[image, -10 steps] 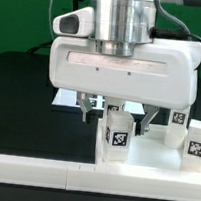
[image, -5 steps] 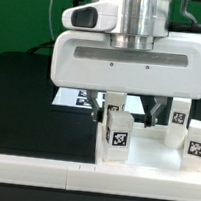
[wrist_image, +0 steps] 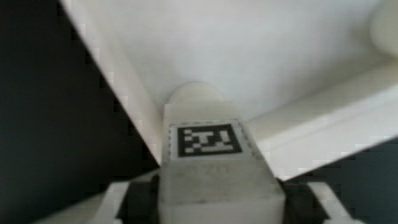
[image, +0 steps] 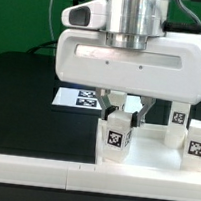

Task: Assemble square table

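My gripper (image: 125, 110) is clamped on a stubby white plastic leg (wrist_image: 215, 150) with a black-and-white tag, fingers (wrist_image: 306, 201) pressing both sides, above the white square panel (image: 148, 157).

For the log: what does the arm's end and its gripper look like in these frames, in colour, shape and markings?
The gripper has a wide, boxy white body with rounded corners and a long silvery slot across its front. Above it sits a grey metallic cylinder and a white, rounded wrist camera housing. The fingers are short and grey. Cables are visible, but no markings are discernible.

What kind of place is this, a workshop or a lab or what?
Most likely a robotics lab bench: a black table, a marker board of printed tags, and a gripper around a tagged white leg.
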Available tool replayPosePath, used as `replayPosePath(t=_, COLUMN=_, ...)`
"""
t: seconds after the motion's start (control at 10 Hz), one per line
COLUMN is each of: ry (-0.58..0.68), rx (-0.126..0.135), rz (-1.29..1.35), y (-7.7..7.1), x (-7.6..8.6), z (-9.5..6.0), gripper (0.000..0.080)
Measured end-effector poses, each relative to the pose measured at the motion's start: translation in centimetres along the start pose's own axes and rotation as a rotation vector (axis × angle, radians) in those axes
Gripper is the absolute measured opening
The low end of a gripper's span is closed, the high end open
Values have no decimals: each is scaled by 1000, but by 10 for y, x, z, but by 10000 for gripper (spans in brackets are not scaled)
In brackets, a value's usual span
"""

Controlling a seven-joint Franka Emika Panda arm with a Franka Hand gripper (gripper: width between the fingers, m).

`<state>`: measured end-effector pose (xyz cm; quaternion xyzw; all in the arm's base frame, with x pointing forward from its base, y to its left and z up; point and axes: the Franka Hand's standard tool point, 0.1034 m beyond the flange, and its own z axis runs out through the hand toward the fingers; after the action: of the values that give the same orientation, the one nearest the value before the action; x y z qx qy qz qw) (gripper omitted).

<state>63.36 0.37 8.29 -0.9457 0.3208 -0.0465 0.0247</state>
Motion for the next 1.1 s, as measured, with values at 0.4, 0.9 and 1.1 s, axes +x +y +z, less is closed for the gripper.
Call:
replayPosePath(t=0.4, ry=-61, rx=25, rz=713, y=-2, x=-3, z=2, gripper=287)
replayPosePath(t=0.9, ry=-75, rx=42, rz=821, y=-1, x=-2, z=4, gripper=562)
replayPosePath(t=1.1, ry=-21, rx=65, rz=463, y=1, x=-3, z=9, gripper=631)
